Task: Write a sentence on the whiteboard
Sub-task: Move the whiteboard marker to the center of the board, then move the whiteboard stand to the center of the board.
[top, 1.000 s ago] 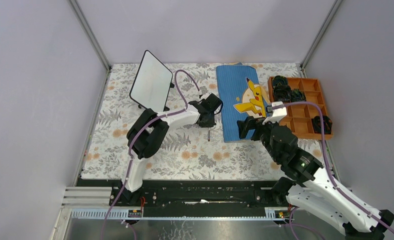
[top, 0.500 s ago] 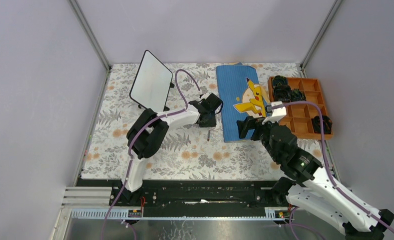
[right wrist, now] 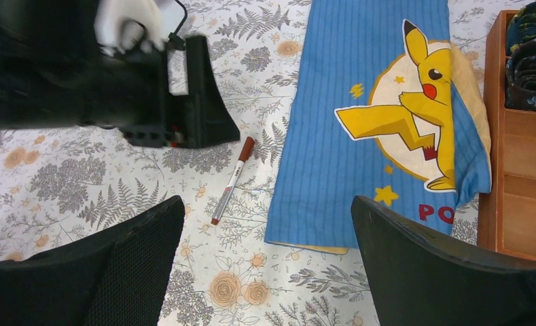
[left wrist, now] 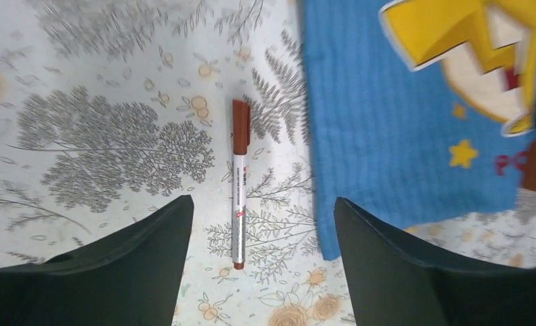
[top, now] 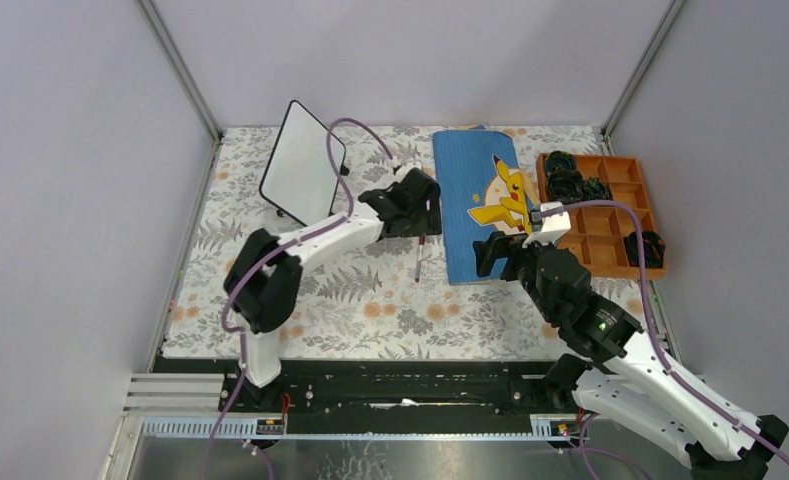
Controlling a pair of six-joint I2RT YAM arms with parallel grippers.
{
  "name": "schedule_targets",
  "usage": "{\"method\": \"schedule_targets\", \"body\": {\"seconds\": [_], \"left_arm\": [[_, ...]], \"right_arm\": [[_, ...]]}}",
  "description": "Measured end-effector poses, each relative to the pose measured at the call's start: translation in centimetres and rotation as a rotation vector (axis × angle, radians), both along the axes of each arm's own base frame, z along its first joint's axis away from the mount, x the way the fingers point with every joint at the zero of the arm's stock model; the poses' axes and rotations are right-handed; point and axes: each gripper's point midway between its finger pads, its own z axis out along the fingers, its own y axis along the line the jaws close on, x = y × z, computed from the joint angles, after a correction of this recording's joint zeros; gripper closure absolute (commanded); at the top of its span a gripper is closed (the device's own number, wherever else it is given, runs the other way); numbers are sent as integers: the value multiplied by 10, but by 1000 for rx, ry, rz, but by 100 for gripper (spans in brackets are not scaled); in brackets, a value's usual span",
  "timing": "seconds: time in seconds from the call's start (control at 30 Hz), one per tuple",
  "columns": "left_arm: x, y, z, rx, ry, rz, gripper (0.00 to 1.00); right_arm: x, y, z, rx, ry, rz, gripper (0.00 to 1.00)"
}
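The whiteboard (top: 303, 175) stands tilted at the back left of the flowered table; no sentence shows on its white face from here. A brown-capped marker (top: 420, 258) (left wrist: 238, 183) (right wrist: 232, 180) lies flat on the tablecloth, cap toward the back. My left gripper (top: 417, 222) (left wrist: 261, 204) hovers above it, open, with the marker lying below the two fingers and touching neither. My right gripper (top: 495, 255) (right wrist: 265, 204) is open and empty over the near edge of the blue cloth (top: 475, 200).
The blue cloth (left wrist: 401, 122) (right wrist: 360, 136) with a yellow cartoon figure lies just right of the marker. An orange compartment tray (top: 605, 215) (right wrist: 520, 149) holding dark items sits at the far right. Grey walls close in the table's sides and back.
My left gripper has opened. The left arm has drawn up and back a little. The right arm is unmoved.
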Motion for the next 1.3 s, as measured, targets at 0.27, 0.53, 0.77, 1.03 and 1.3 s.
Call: {"method": "schedule_targets", "body": {"seconds": [0.27,0.53,0.77,1.03,1.3], "left_arm": [[3,28,119,-77,-253,37,2],[-15,132,153,-6,-394,192,1],[-37,201,129,27,-438,321,2],[-20,211,86,-28,-315,405,5],[-12,174,41,38,-190,513,27]], "right_arm": [[-1,0,2,23,2,-4,0],[1,-1,7,59,-27,-23,0],[4,0,-3,99,-51,-34,2],[7,4,-17,74,-8,-37,0],[7,4,-18,75,-4,-37,0]]}}
